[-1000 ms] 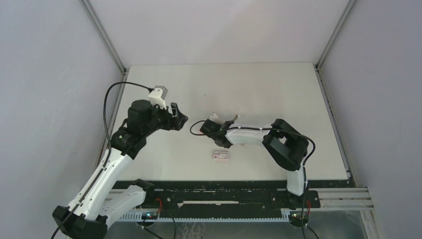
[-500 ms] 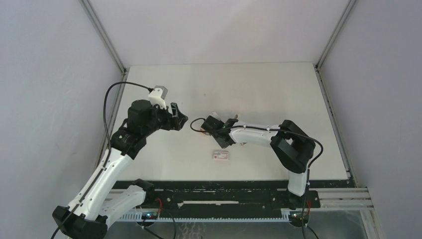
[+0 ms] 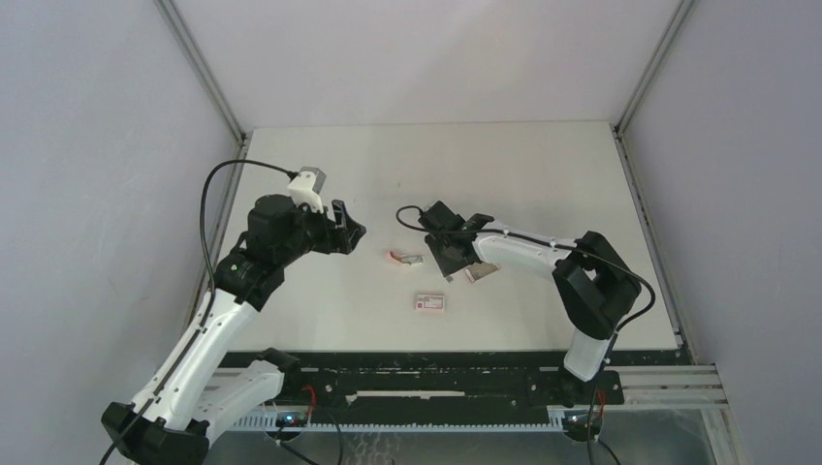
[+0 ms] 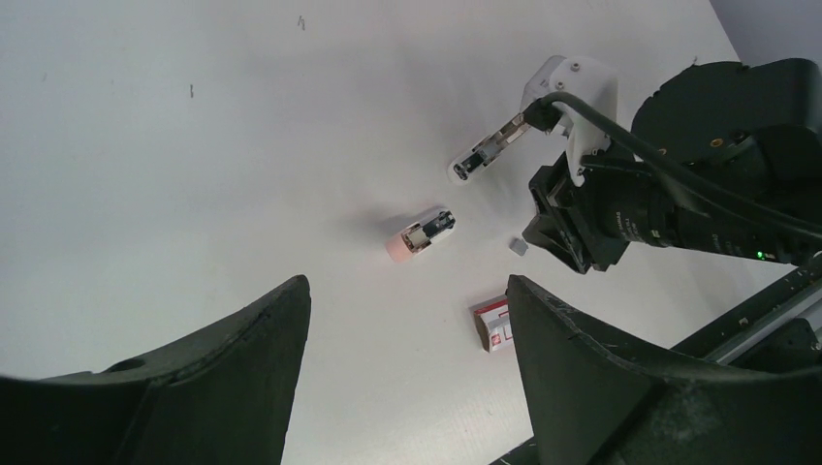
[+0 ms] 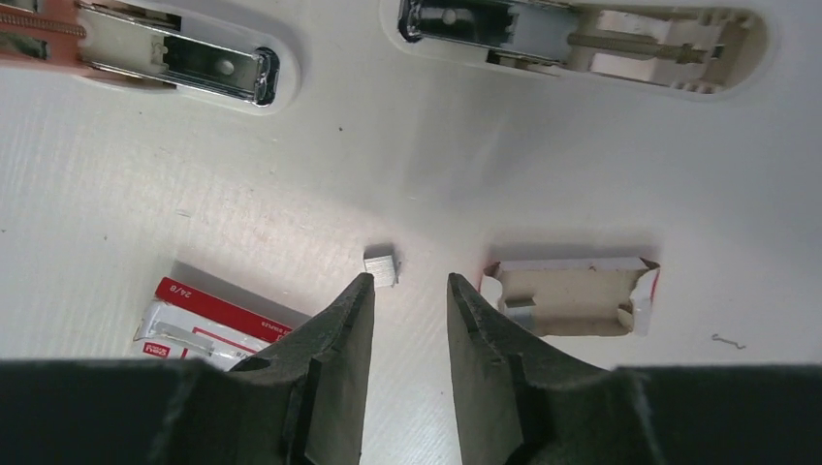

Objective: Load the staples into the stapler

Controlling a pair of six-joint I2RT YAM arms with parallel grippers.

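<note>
Down on the table, just past the right gripper, sits the staples block, tiny and grey, right at the tip of 1 finger. Can't tell if it's touching. Those fingers are slightly apart with nothing between them. On one side of the block lies a red-label box, on the other a torn-open cardboard tray. A bit beyond, there look to be 2 staplers, a pink-ended one and a white one, both open side up. The left gripper hangs above the table off to the side, fingers spread wide, holding nothing.
</note>
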